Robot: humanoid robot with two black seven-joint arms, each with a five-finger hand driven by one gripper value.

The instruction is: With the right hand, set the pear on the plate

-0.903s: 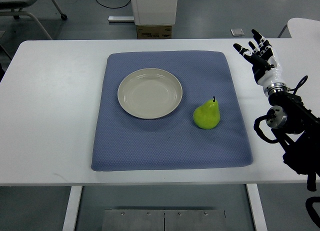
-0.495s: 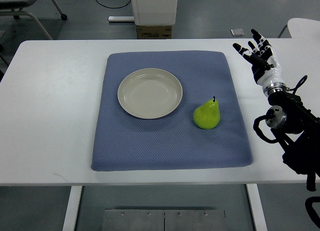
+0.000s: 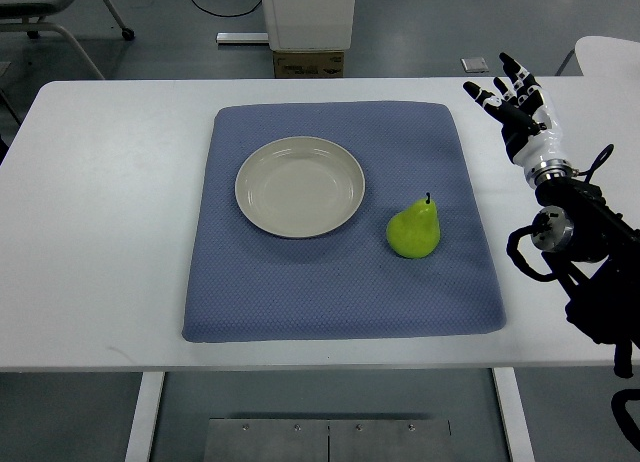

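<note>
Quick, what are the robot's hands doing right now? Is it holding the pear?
Right hand: open, fingers spread, holding nothing. The pear sits on the blue mat.
Left hand: not in the picture.

White table [image 3: 110, 212]; blue mat [image 3: 340, 282] flat at centre.

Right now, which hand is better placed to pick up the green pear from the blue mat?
The right hand. It hovers open over the white table's right side, on the same side as the green pear, which sits right of the round cream plate. No left arm is in view.
</note>
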